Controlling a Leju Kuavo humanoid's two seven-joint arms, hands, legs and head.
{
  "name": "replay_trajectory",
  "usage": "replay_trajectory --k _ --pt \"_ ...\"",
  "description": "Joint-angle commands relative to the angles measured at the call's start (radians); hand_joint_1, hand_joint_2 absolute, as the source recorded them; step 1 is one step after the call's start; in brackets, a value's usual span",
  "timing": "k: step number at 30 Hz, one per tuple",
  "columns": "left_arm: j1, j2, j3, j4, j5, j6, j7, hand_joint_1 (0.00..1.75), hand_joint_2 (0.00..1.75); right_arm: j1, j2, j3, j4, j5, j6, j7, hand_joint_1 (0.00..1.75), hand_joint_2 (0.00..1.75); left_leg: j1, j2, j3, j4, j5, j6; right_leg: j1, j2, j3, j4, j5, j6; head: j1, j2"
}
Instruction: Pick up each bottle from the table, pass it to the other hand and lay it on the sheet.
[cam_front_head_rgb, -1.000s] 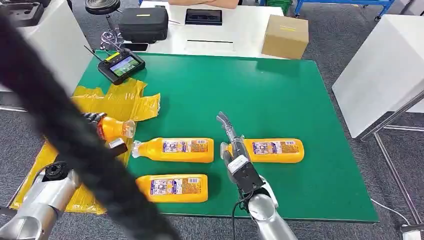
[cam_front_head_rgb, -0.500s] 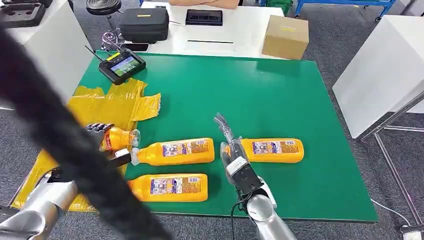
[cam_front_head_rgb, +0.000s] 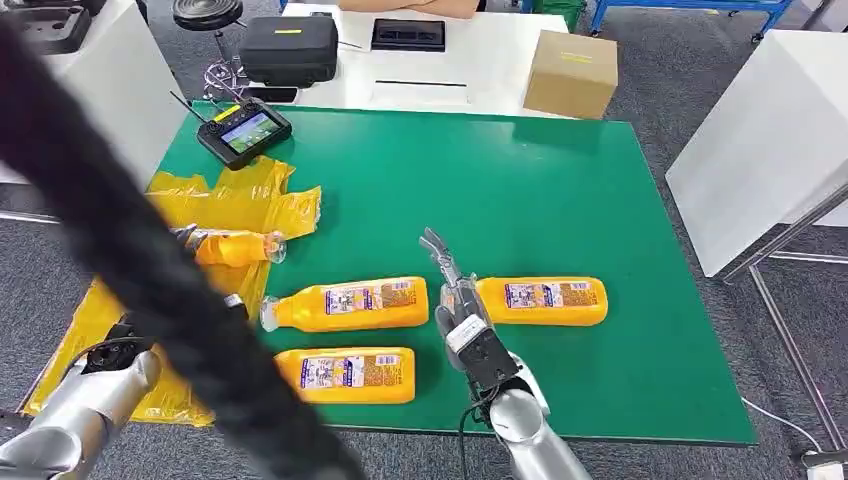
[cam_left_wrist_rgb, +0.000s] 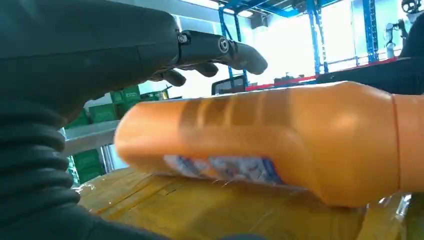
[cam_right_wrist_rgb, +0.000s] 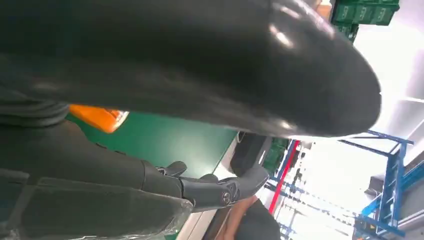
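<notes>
An orange bottle (cam_front_head_rgb: 235, 246) lies on its side on the yellow sheet (cam_front_head_rgb: 230, 200) at the left of the green mat (cam_front_head_rgb: 520, 190). In the left wrist view the same bottle (cam_left_wrist_rgb: 280, 140) rests on the sheet (cam_left_wrist_rgb: 200, 205). My left hand (cam_left_wrist_rgb: 100, 60) is over it, and its fingers (cam_left_wrist_rgb: 220, 47) are spread just above it without gripping. Three more orange bottles lie on the mat: one in the middle (cam_front_head_rgb: 350, 303), one near the front edge (cam_front_head_rgb: 350, 375) and one on the right (cam_front_head_rgb: 545, 300). My right hand (cam_front_head_rgb: 455, 295) is open beside the right bottle's cap end and holds nothing.
A thick black cable (cam_front_head_rgb: 150, 270) crosses the left of the head view and hides most of my left hand. A remote controller (cam_front_head_rgb: 243, 130) sits on the mat's far left corner. Beyond it are a black case (cam_front_head_rgb: 290, 48) and a cardboard box (cam_front_head_rgb: 570, 72). A white table (cam_front_head_rgb: 760, 140) stands at the right.
My left hand has lowered its bottle from tilted to flat on the yellow sheet, and its fingers have come off it. My right hand has drifted slightly left.
</notes>
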Motion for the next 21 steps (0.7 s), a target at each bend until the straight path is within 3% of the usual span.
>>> replay_trajectory --k 1,4,6,9,12,13,15,18,21 --pt "0.031 -0.018 0.198 -0.072 0.252 0.051 -0.147 0.0 0.0 -0.047 -0.027 0.047 0.083 0.028 -0.043 0.025 0.0 0.0 0.001 0.002 0.004 -0.002 -0.001 -0.006 0.001 0.001 0.004 -0.002 0.0 -0.003 0.0 0.0" --pt "0.05 -0.017 0.243 -0.119 0.353 -0.01 -0.2 0.0 0.0 -0.042 -0.034 0.036 0.077 0.035 -0.052 0.029 0.0 0.0 0.001 0.001 0.003 -0.002 0.0 -0.006 0.001 0.0 0.004 -0.002 0.0 -0.003 0.0 0.0" --pt "0.098 -0.047 0.354 -0.239 0.581 -0.118 -0.284 0.0 0.0 -0.037 -0.044 0.026 0.069 0.051 -0.068 0.036 0.0 0.0 0.001 0.001 0.002 -0.001 0.0 -0.004 0.001 -0.001 0.001 -0.002 0.0 -0.002 0.0 0.0" --pt "0.266 -0.096 0.452 -0.615 0.861 -0.271 -0.283 0.0 0.0 -0.028 -0.084 -0.018 0.041 0.122 -0.091 0.063 0.0 0.0 0.0 0.0 0.001 -0.001 0.0 -0.003 0.0 -0.001 0.001 -0.002 0.0 -0.001 0.0 0.0" --pt "0.461 -0.233 0.519 -1.024 1.201 -0.506 -0.153 0.0 0.0 0.039 -0.143 -0.107 -0.044 0.271 -0.114 0.121 0.0 0.0 0.001 0.001 0.003 -0.002 -0.001 -0.004 0.0 -0.001 0.003 -0.004 -0.001 -0.001 0.0 0.0" --pt "0.5 -0.262 0.504 -1.081 1.236 -0.534 -0.132 0.0 0.0 0.062 -0.16 -0.132 -0.064 0.309 -0.127 0.142 0.0 1.75 0.0 0.001 0.002 -0.001 -0.001 -0.003 0.0 0.0 0.001 -0.003 -0.001 -0.001 0.0 0.0" --pt "0.563 -0.315 0.47 -1.141 1.376 -0.625 -0.09 0.0 0.0 0.114 -0.186 -0.193 -0.11 0.383 -0.135 0.181 0.0 1.75 -0.001 -0.002 0.005 -0.003 -0.001 -0.003 -0.001 -0.003 0.004 -0.006 -0.002 0.0 0.0 0.0" --pt "0.632 -0.375 0.41 -1.193 1.399 -0.596 -0.137 0.0 0.0 0.196 -0.234 -0.29 -0.189 0.515 -0.156 0.226 0.0 1.75 -0.003 -0.004 0.004 -0.002 -0.004 -0.004 -0.001 -0.002 -0.007 -0.007 -0.003 0.0 0.0 0.0" --pt "0.644 -0.379 0.39 -1.21 1.417 -0.591 -0.14 0.0 0.0 0.221 -0.254 -0.33 -0.212 0.551 -0.155 0.236 0.0 1.75 -0.003 -0.004 -0.001 -0.001 -0.003 -0.004 -0.001 -0.001 -0.003 -0.008 -0.001 -0.001 0.0 0.0"
